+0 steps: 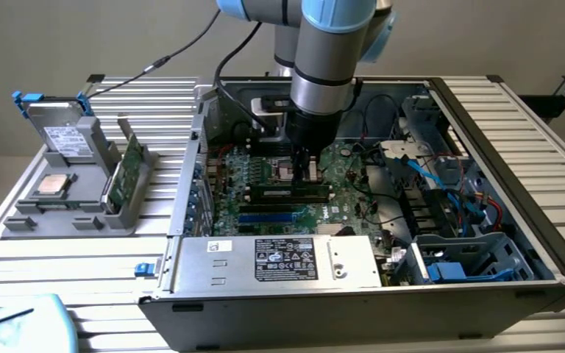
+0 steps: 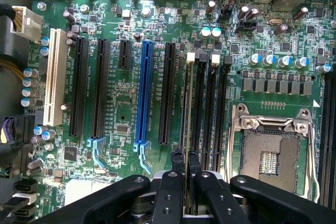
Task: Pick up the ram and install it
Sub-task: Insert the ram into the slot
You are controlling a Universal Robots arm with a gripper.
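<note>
The black two-fingered gripper (image 2: 185, 157) was closed on the long, thin green ram stick (image 2: 188, 103), pinching it edge-on. The stick stood in line with the black plastic memory slots (image 2: 210, 114) on the green motherboard (image 2: 123, 103), beside the silver processor socket (image 2: 268, 150), inside the open dark metal computer case (image 1: 361, 320); whether it was seated could not be told

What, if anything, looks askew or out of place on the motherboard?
Nothing stands out: the ram, held by the end effector, runs straight, parallel to the black memory slots, not tilted.
</note>
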